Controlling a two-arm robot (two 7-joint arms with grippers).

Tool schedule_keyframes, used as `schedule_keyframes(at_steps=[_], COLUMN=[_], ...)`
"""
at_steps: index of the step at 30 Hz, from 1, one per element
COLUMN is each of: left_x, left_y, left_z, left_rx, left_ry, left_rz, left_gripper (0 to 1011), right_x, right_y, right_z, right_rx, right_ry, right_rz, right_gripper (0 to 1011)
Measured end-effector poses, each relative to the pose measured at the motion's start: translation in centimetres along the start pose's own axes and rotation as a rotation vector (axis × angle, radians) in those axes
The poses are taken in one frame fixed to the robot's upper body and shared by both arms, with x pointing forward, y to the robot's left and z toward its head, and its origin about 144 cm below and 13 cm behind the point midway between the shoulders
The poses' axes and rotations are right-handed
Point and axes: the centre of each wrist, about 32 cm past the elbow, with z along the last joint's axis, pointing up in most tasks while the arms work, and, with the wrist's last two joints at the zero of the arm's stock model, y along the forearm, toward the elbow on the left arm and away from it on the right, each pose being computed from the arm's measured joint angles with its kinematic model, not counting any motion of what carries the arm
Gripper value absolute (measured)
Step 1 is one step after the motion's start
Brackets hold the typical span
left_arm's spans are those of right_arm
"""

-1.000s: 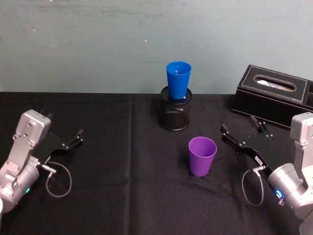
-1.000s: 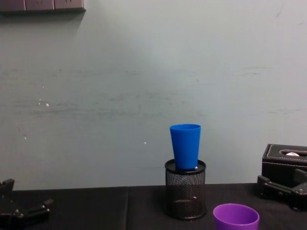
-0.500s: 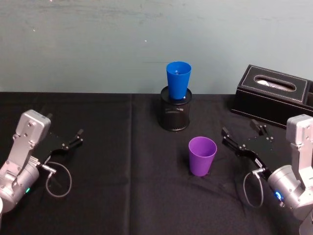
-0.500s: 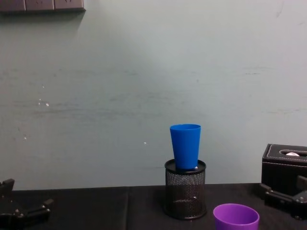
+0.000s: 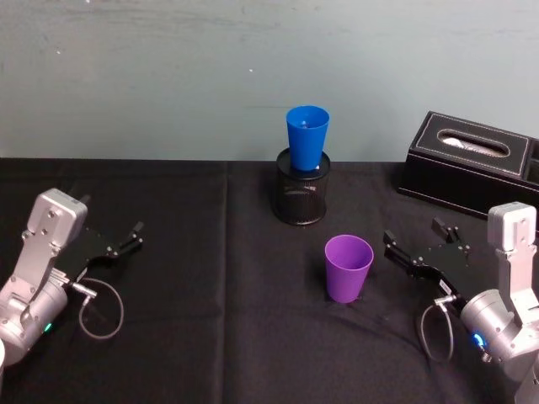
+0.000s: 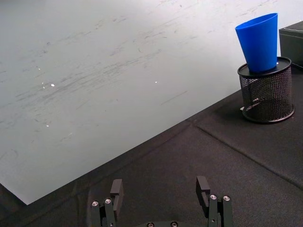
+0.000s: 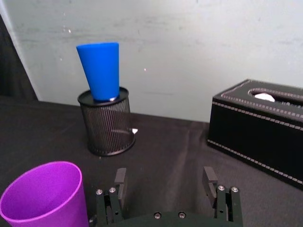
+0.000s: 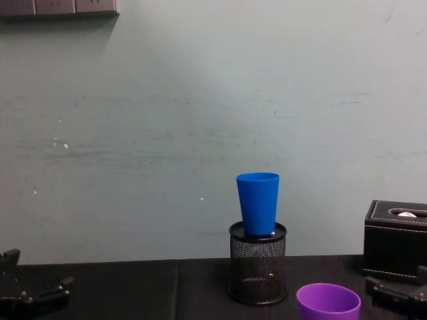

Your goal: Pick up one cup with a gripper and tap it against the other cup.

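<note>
Dropping lower beside the purple cup (image 5: 349,268), the right claw (image 5: 418,244), fingers apart, approaches for a grasp and must next straddle its wall.

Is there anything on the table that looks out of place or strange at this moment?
One thing: the blue cup does not stand on the table. It sits upright on top of the black mesh pen holder, raised above the purple cup, which stands on the cloth. Nothing is spilled, tipped or damaged. Both grippers, left and right, are open.
</note>
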Motion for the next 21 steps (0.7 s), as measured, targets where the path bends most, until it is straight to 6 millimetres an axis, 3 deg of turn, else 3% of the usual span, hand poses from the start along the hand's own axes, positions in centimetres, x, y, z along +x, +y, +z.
schedule_keyframes(at_steps=[21], left_x=[0.0], left_y=[0.0], left_z=[0.0], left_rx=[0.0], left_ry=[0.0], left_rz=[0.0], left_gripper=[1011], right_x=[0.0], right_y=[0.18], right_z=[-0.45], right_rx=[-0.073], right_ry=[0.024], right_rz=[0.018], right_gripper=[1002])
